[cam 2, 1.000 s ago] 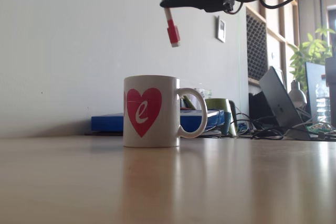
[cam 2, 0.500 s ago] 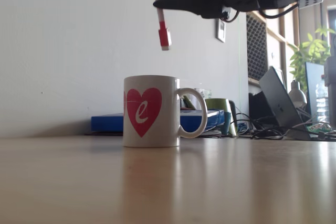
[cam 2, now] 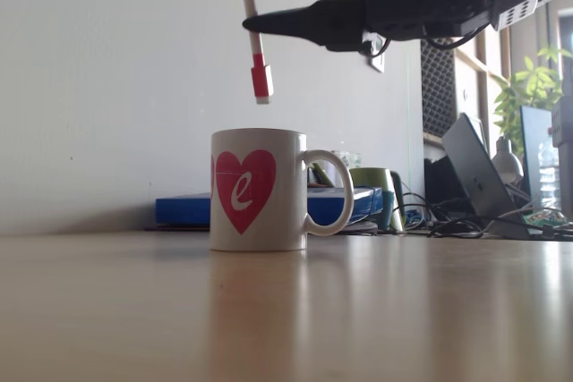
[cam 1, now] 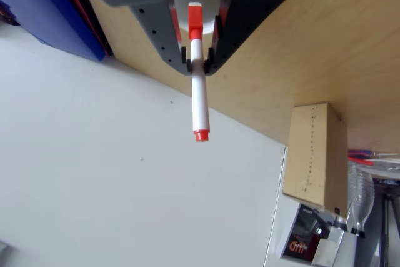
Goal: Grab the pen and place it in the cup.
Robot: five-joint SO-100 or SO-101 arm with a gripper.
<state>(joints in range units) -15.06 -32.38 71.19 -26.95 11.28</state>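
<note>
Pen (cam 2: 252, 29) hangs nearly upright in the air, cap end down, right above the open mouth of the cup (cam 2: 260, 190) and clear of its rim. The gripper (cam 2: 255, 22) is clamped on the white barrel partway along, as the other view shows (cam 1: 197, 62). Cup stands upright on the wooden table (cam 2: 286, 310), handle to the right in the fixed view.

Fixed view: we sit low at table level, side-on | other view: we ride the gripper (cam 1: 199, 62), looking along it | shared: pen (cam 2: 253, 33), gripper.
</note>
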